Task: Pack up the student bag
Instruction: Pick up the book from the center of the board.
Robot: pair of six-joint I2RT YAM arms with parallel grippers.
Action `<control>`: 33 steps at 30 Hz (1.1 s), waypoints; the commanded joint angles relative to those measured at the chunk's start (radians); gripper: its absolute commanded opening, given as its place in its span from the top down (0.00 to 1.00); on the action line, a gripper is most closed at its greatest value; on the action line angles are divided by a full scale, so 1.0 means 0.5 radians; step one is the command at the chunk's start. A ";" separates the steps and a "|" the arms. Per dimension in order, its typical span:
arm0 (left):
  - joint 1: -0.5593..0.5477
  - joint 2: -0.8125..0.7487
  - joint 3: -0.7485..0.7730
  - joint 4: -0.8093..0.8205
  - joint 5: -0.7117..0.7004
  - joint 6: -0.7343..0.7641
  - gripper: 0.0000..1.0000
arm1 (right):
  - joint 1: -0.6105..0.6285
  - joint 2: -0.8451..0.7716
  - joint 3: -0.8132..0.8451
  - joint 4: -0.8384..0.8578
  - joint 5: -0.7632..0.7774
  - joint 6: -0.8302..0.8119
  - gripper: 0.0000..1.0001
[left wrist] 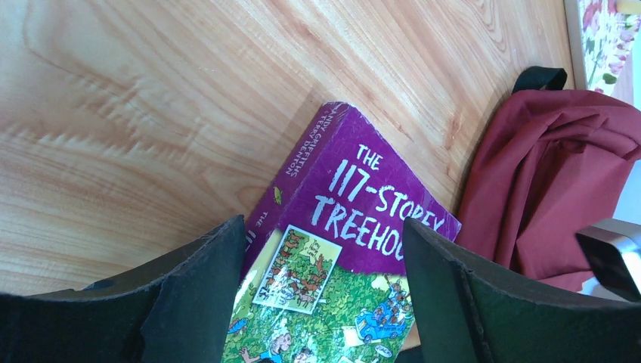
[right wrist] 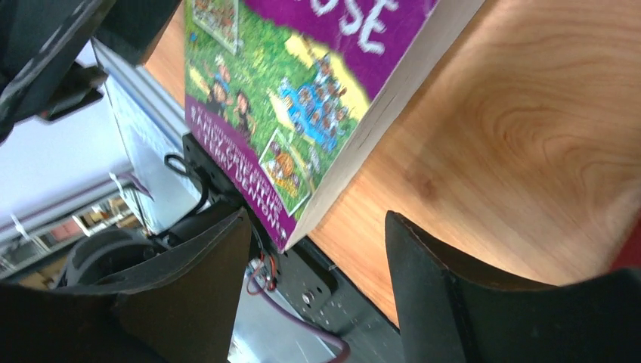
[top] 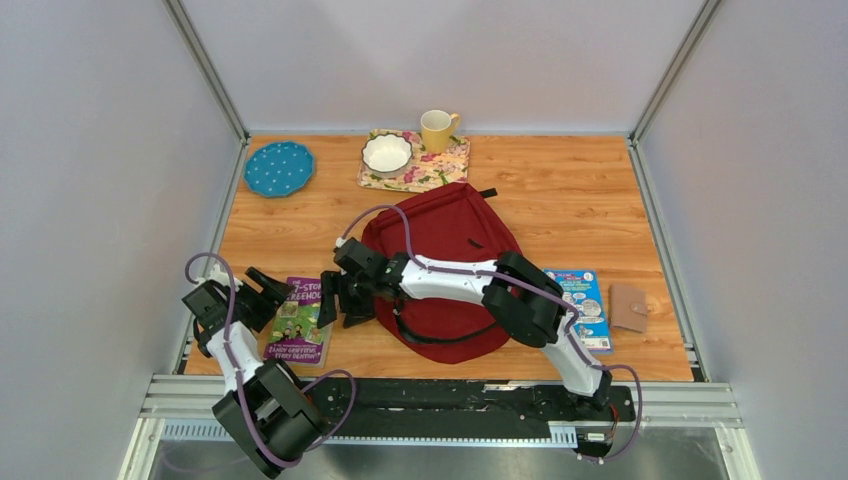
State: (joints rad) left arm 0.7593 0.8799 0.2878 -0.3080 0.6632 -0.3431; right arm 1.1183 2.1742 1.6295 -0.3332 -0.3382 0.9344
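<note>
The student bag [top: 440,225], dark red with black straps, lies in the middle of the table, and my right arm reaches across it toward the left. A purple "Treehouse" book [top: 298,330] lies flat just left of the bag. My left gripper [top: 268,292] hovers open over the book's far left part; in its wrist view the cover [left wrist: 355,227] shows between the spread jaws [left wrist: 325,253], with the bag [left wrist: 544,181] at the right. My right gripper [top: 335,303] is open beside the book's right edge; its wrist view shows the book's near corner [right wrist: 302,113] above the empty gap [right wrist: 317,253].
A blue-covered book [top: 580,305] and a brown wallet [top: 628,307] lie right of the bag. At the back are a blue plate [top: 279,167], a floral mat [top: 445,165] with a white bowl [top: 386,153], and a yellow mug [top: 436,130]. Walls enclose three sides.
</note>
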 commanded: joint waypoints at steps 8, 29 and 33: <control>-0.006 0.075 0.020 0.052 0.180 0.005 0.18 | -0.012 0.201 0.125 0.307 0.176 0.463 0.42; -0.009 0.127 0.007 0.104 0.293 -0.013 0.26 | 0.000 0.042 -0.007 0.706 0.112 0.337 0.60; -0.009 0.130 0.004 0.107 0.290 -0.013 0.26 | 0.003 0.030 0.005 0.688 0.133 0.285 0.70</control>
State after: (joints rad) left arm 0.7609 0.9417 0.2878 -0.2295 0.7143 -0.3386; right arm 1.1095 2.2684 1.6161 -0.1440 -0.2787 1.1023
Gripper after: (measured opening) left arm 0.745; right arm 0.338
